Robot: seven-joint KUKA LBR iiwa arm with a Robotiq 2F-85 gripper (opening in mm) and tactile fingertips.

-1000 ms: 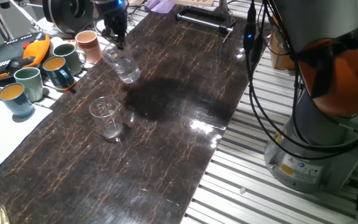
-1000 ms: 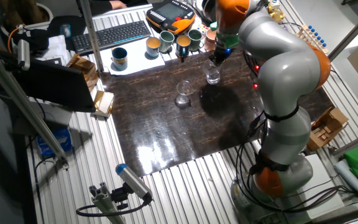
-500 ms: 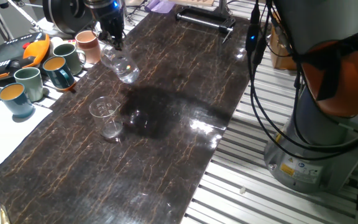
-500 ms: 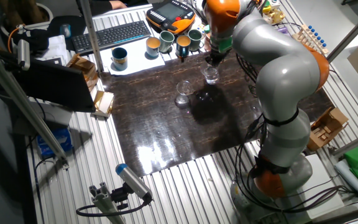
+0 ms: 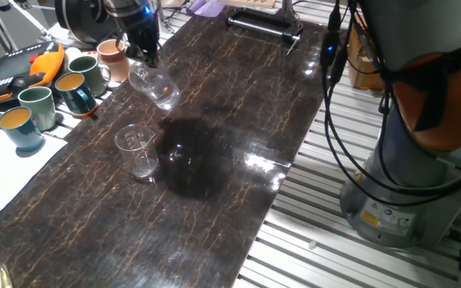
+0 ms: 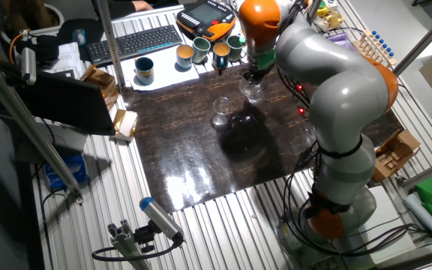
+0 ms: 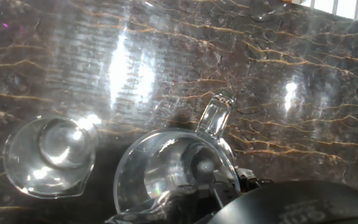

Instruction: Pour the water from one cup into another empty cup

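A: How much room is there around the gripper (image 5: 146, 50)?

B: It hangs near the mug-side edge of the dark table (image 5: 238, 120); a row of ceramic mugs (image 5: 62, 88) stands just beside it. Toward the far edge the top lies bare but for a black frame.

A: And the cups?

B: The gripper is clamped on the tumbler (image 5: 154, 84), lifted and tilted. The flared cup (image 5: 136, 150) stands upright nearby, apart from it. Water can be made out in the tumbler.
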